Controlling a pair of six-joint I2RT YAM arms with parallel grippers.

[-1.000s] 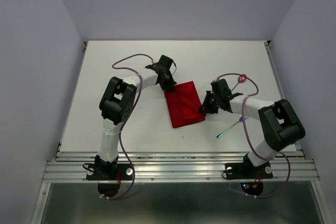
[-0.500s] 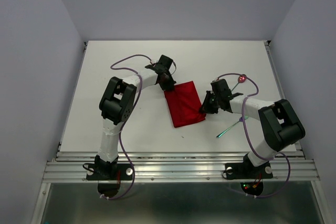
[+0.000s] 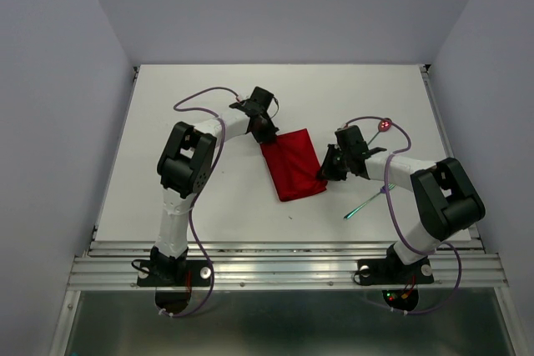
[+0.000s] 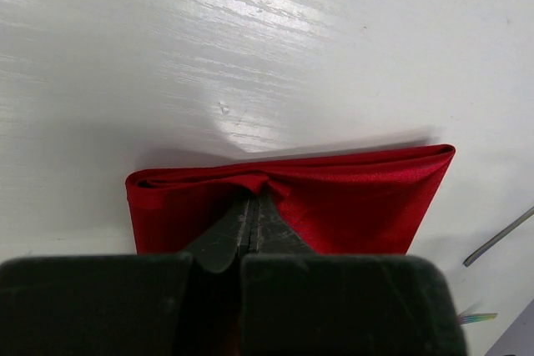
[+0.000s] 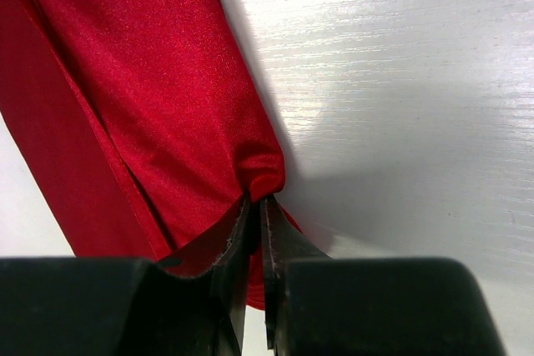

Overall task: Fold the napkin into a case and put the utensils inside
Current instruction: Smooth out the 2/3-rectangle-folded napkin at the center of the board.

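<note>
The fingers of the left gripper [image 4: 254, 210] and the right gripper [image 5: 257, 213] were pinched shut on edges of the napkin [image 3: 292, 166], which lay folded mid-tabletop [image 3: 209, 97]. It seemed soft, light and slippery, so the folded edges should hold best.

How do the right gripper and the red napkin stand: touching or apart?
Touching. The right wrist view shows the right gripper shut on a pinched fold of the napkin.

The napkin [image 3: 292, 166] lies in the middle of the table [image 3: 192, 114] between the 2 grippers: left gripper [image 3: 266, 137] on its far left corner, right gripper [image 3: 324, 173] on its right edge. The fork [image 3: 365, 203] lies right of it, the spoon [image 3: 385, 125] behind the fork.
</note>
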